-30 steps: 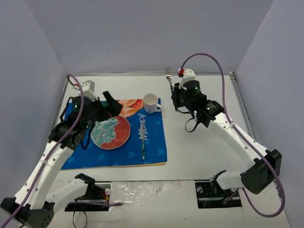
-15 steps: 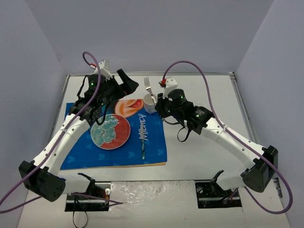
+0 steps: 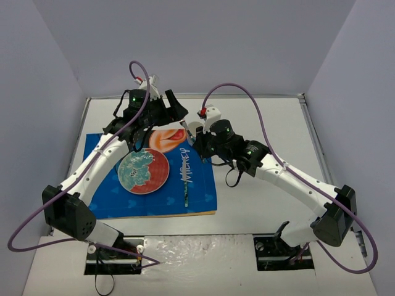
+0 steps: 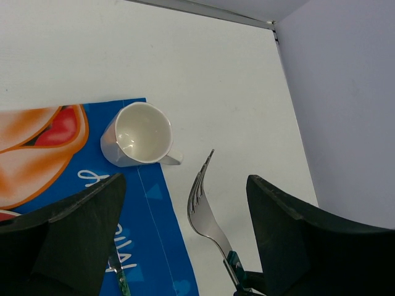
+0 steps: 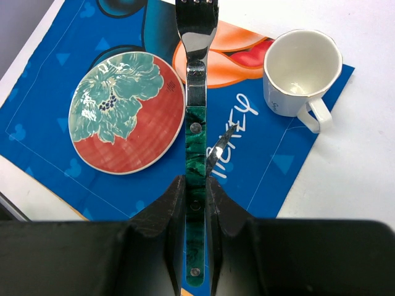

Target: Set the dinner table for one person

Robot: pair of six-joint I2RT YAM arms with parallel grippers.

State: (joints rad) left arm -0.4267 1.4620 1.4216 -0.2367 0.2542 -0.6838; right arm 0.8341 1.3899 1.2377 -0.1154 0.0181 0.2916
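Note:
My right gripper (image 5: 196, 185) is shut on the green handle of a fork (image 5: 196, 92), held in the air over the blue placemat (image 5: 62, 80), tines pointing away from the wrist. Below it lie a red and teal plate (image 5: 126, 111), a knife (image 5: 221, 151) and a white cup (image 5: 301, 71). My left gripper (image 4: 185, 240) hangs open above the cup (image 4: 139, 134). The fork's head (image 4: 207, 209) shows between its fingers without touching them. From above, the left gripper (image 3: 174, 111) is behind the cup (image 3: 194, 128) and the right gripper (image 3: 199, 143) is just in front of it.
The white dinner table (image 3: 265, 203) carries the placemat (image 3: 203, 191) on its left half, with the plate (image 3: 144, 172) and knife (image 3: 187, 185) on it. A metal rim and grey walls close the table's back and sides. Both arms crowd the space around the cup.
The left arm swung from beside the plate up to the back, behind the cup, its jaws narrowing a little. The right arm carried the fork from the far edge leftward to the mat.

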